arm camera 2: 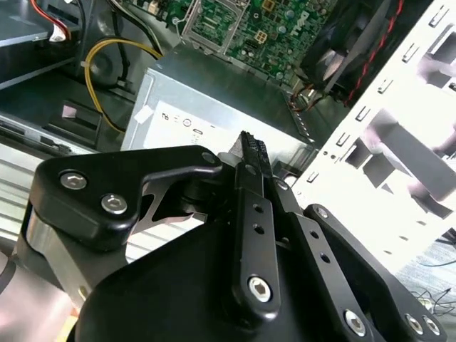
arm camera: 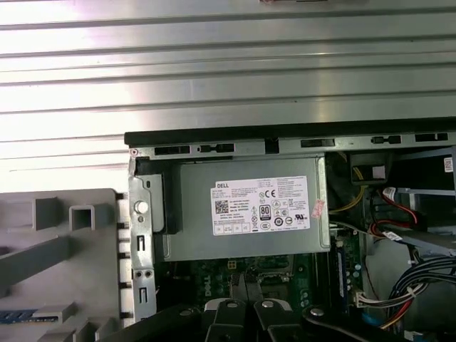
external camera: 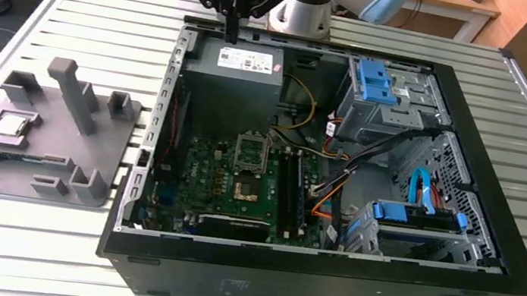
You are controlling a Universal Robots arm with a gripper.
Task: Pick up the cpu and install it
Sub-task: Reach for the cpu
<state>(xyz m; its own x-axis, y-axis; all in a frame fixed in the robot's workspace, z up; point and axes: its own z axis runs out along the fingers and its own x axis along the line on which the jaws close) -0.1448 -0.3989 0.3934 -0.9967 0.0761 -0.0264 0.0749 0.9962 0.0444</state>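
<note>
The cpu (external camera: 10, 124), a small square chip with a shiny silver top, lies flat in a recess of the grey fixture (external camera: 36, 172) at the exterior view's left, outside the computer case. My gripper (external camera: 229, 35) hangs high over the case's back edge, above the grey power supply (external camera: 242, 61), far from the cpu. Its black fingers (arm camera 2: 251, 153) are pressed together with nothing between them, and their bases (arm camera: 246, 313) look down on the power supply (arm camera: 246, 206). On the green motherboard (external camera: 238, 183) the socket bracket (external camera: 251, 149) stands open.
The black open case (external camera: 327, 286) lies on a slatted metal table (external camera: 88, 10). Inside are blue drive cages (external camera: 379, 83), cable bundles (external camera: 342, 174) and memory slots (external camera: 290, 174). The fixture carries upright grey blocks (external camera: 72, 92) and a memory stick (external camera: 12, 155).
</note>
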